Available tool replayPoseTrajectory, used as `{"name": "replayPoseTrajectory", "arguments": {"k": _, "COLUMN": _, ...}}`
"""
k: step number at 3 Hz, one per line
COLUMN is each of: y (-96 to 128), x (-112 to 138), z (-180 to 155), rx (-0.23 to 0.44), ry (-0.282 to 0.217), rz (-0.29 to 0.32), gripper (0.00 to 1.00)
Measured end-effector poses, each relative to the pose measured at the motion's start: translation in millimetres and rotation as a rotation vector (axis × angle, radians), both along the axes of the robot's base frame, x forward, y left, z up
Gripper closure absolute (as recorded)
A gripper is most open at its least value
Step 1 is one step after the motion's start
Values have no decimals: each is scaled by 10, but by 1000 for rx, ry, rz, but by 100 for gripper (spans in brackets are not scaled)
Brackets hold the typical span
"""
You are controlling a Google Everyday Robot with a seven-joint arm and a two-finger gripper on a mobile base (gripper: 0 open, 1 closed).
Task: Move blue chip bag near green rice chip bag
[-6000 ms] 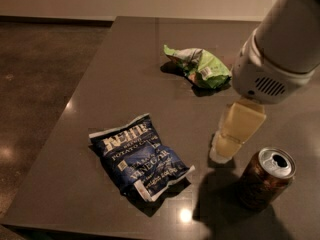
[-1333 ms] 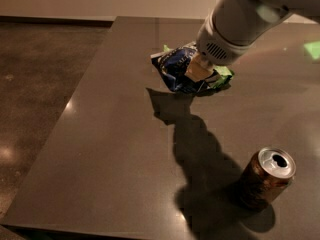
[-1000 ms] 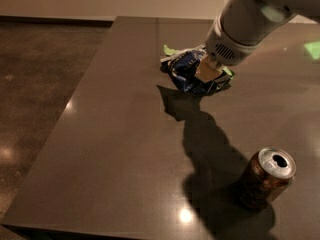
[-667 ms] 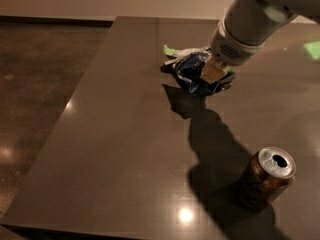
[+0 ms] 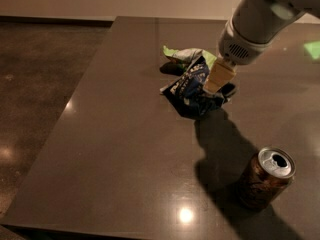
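Observation:
The blue chip bag (image 5: pixel 191 85), navy foil with white lettering, lies crumpled on the dark table (image 5: pixel 125 134), its far edge touching the green rice chip bag (image 5: pixel 186 55). The green bag is small and light green and sits just behind the blue one. My gripper (image 5: pixel 216 84) comes down from the upper right and hangs above the right part of the blue bag. The arm hides that side of the bag.
A brown drink can (image 5: pixel 265 178) with a silver top stands upright at the front right of the table. The table's left edge (image 5: pixel 75 91) drops to a brown polished floor. The arm casts a shadow between the bags and the can.
My gripper carried the blue chip bag from the front left of the table to the green bag. Over the last second it sank, and the blue bag now lies on the table.

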State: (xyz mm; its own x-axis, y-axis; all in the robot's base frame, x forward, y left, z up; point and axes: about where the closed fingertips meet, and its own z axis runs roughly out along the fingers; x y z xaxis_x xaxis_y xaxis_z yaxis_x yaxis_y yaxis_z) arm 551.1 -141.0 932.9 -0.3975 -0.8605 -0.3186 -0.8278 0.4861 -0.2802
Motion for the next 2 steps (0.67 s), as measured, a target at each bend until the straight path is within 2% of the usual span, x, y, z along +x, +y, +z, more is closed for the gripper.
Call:
{"name": "replayPoseTrajectory", "arguments": {"k": 1, "y": 7, "x": -4, "z": 0, "rx": -1, "ry": 0, "rz": 2, "gripper": 0}}
{"name": "replayPoseTrajectory", "arguments": {"k": 2, "y": 7, "x": -4, "z": 0, "rx": -1, "ry": 0, "rz": 2, "gripper": 0}}
